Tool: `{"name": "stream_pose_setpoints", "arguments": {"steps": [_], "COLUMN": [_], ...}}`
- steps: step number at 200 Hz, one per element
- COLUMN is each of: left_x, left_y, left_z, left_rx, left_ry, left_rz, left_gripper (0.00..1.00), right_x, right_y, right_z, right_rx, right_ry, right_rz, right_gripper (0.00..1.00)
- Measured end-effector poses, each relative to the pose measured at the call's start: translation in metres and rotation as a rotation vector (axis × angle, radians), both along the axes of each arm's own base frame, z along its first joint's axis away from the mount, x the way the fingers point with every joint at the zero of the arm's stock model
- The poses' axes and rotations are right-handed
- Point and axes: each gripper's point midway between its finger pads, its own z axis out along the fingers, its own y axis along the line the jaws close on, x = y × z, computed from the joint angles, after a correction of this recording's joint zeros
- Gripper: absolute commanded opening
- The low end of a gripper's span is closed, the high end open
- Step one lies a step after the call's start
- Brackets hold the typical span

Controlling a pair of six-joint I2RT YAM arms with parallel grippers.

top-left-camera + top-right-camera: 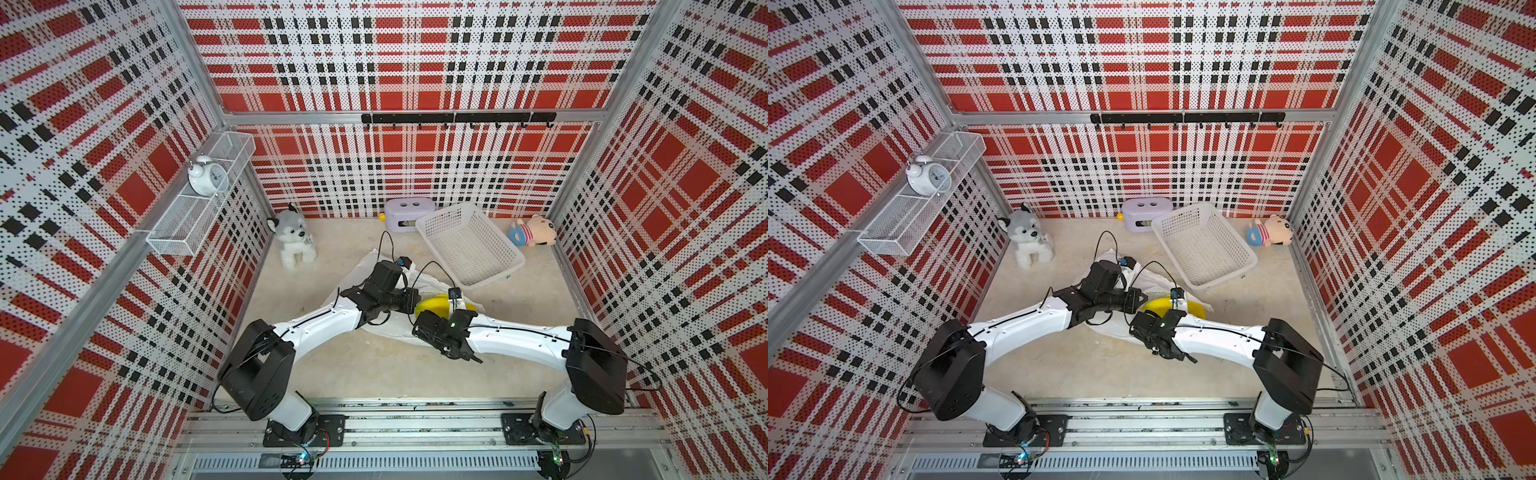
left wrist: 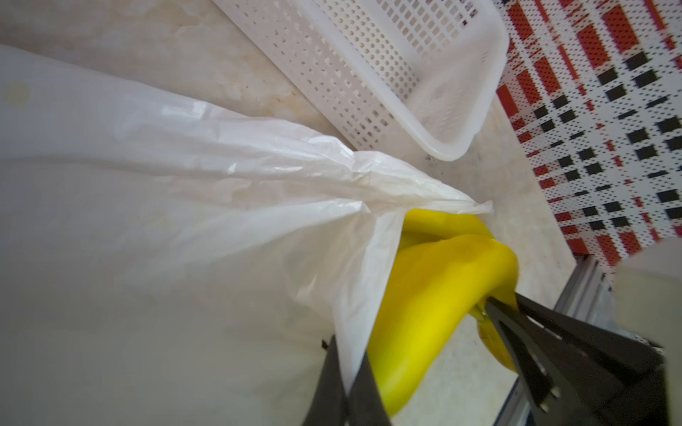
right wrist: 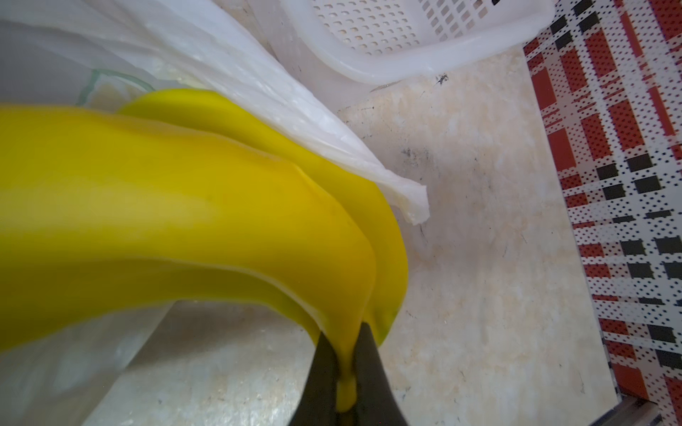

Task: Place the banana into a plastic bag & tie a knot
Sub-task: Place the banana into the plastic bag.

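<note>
Right wrist: smooth curved banana [image 3: 184, 206] against crinkly translucent plastic bag [image 3: 258, 81]

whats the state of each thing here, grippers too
plastic bag: mouth held open, not tied
banana: partly inside the bag mouth, stem end outside
left gripper: shut on the bag's edge
right gripper: shut on the banana's stem
basket: empty

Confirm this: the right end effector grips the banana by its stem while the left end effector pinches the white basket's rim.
One error: the left end effector pinches the edge of the plastic bag, not the basket, as the left wrist view shows. The right end effector does grip the banana by its stem.
</note>
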Motion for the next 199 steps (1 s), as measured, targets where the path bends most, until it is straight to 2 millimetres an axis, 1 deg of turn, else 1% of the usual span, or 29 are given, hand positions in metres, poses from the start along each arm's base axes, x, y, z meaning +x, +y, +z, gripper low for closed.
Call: {"name": "stream_pose_setpoints", "arguments": {"steps": [15, 31, 50, 63, 85, 102, 119, 126, 134, 135, 136, 139, 150, 154, 157, 159, 161, 163, 177, 186, 199], "left_x": [-0.005, -0.008, -0.010, -0.012, -0.014, -0.010, -0.006, -0.006, -0.006, -0.007, -0.007, -0.007, -0.008, -0.008, -0.009, -0.008, -0.008, -0.008, -0.007, -0.005, -0.002], "left_y": [-0.006, -0.011, -0.015, -0.016, -0.019, -0.016, -0.010, -0.008, -0.007, -0.007, -0.007, -0.007, -0.006, -0.005, -0.004, -0.003, -0.003, -0.002, 0.002, 0.005, 0.009], "left_z": [0.004, 0.007, 0.009, 0.010, 0.013, 0.012, 0.009, 0.007, 0.005, 0.005, 0.005, 0.004, 0.000, -0.001, -0.002, -0.003, -0.003, -0.004, -0.007, -0.009, -0.011], "left_rx": [-0.044, -0.083, -0.116, -0.138, -0.164, -0.165, -0.167, -0.169, -0.171, -0.171, -0.171, -0.172, -0.172, -0.171, -0.171, -0.171, -0.170, -0.170, -0.169, -0.167, -0.167], "left_ry": [0.010, 0.016, 0.018, 0.021, 0.023, 0.024, 0.027, 0.031, 0.036, 0.036, 0.036, 0.037, 0.043, 0.044, 0.046, 0.045, 0.047, 0.048, 0.049, 0.049, 0.047], "left_rz": [-0.030, -0.051, -0.069, -0.079, -0.098, -0.084, -0.063, -0.058, -0.059, -0.059, -0.059, -0.060, -0.060, -0.059, -0.058, -0.056, -0.056, -0.055, -0.048, -0.040, -0.029], "left_gripper": [0.00, 0.00, 0.00, 0.00, 0.00, 0.00, 0.00, 0.00, 0.00, 0.00, 0.00, 0.00, 0.00, 0.00, 0.00, 0.00, 0.00, 0.00, 0.00, 0.00, 0.00], "right_x": [0.003, 0.007, 0.011, 0.013, 0.015, 0.020, 0.031, 0.035, 0.041, 0.042, 0.042, 0.044, 0.050, 0.053, 0.053, 0.054, 0.055, 0.055, 0.055, 0.051, 0.044], "right_y": [0.002, 0.009, 0.029, 0.041, 0.056, 0.067, 0.076, 0.079, 0.082, 0.083, 0.083, 0.084, 0.085, 0.086, 0.086, 0.087, 0.087, 0.087, 0.088, 0.087, 0.082], "right_z": [0.000, 0.000, -0.003, -0.010, -0.022, -0.023, -0.022, -0.021, -0.020, -0.020, -0.020, -0.020, -0.021, -0.021, -0.021, -0.021, -0.021, -0.021, -0.024, -0.029, -0.036], "right_rx": [-0.023, -0.035, -0.020, -0.011, -0.017, -0.012, 0.009, 0.018, 0.030, 0.031, 0.033, 0.038, 0.042, 0.046, 0.047, 0.049, 0.049, 0.049, 0.052, 0.058, 0.065], "right_ry": [-0.008, -0.022, -0.033, -0.031, -0.020, -0.030, -0.043, -0.051, -0.057, -0.059, -0.059, -0.063, -0.067, -0.071, -0.070, -0.072, -0.073, -0.073, -0.071, -0.058, -0.032], "right_rz": [0.001, 0.031, 0.117, 0.188, 0.298, 0.359, 0.396, 0.408, 0.416, 0.418, 0.418, 0.420, 0.429, 0.432, 0.434, 0.434, 0.435, 0.438, 0.454, 0.464, 0.477], "right_gripper": [0.00, 0.00, 0.00, 0.00, 0.00, 0.00, 0.00, 0.14, 0.26, 0.29, 0.29, 0.34, 0.56, 0.63, 0.65, 0.71, 0.80, 0.84, 0.88, 0.91, 0.92]}}
